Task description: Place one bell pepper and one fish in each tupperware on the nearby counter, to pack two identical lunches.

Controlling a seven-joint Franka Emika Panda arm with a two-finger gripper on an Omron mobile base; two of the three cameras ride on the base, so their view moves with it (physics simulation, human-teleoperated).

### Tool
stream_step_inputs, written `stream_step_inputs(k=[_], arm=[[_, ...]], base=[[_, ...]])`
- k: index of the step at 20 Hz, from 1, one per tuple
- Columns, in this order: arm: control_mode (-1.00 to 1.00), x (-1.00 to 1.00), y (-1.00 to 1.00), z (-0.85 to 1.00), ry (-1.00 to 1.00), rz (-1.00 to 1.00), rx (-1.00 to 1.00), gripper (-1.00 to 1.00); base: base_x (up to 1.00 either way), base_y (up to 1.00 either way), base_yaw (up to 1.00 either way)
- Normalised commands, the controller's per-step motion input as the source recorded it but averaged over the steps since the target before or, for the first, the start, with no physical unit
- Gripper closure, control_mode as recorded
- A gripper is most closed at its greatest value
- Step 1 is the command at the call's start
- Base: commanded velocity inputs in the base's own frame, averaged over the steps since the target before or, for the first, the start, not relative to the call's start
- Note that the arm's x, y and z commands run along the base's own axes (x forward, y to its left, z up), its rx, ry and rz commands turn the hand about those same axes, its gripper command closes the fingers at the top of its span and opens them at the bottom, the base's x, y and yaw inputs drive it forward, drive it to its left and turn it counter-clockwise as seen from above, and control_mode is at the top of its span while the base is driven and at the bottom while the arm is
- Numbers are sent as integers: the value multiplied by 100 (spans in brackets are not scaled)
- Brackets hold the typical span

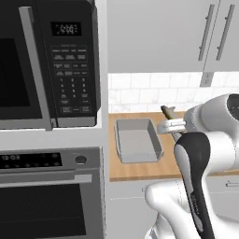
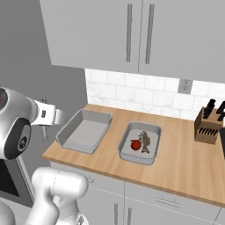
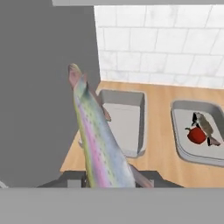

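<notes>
A fish (image 3: 98,144) is pinched in the jaws of the gripper (image 3: 109,177) and held in the air left of the tabletop (image 2: 184,154). On the tabletop, the left tub (image 2: 66,132) lies bare, while the right tub (image 2: 127,154) just beside it holds a red pepper (image 2: 135,144) touching a second fish (image 2: 145,140).
</notes>
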Motion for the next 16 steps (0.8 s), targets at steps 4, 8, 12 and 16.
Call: stream_step_inputs(k=[4,8,12,16], arm=[[-100,51,-3,-49,6,-3,0,100],[-100,39,-31,-42,3,2,7,100],[-100,48,-4,-43,2,10,5,100],[-100,57,0,-48,1,11,0,100]], base=[[0,0,0],[0,0,0],[0,0,0],[0,0,0]])
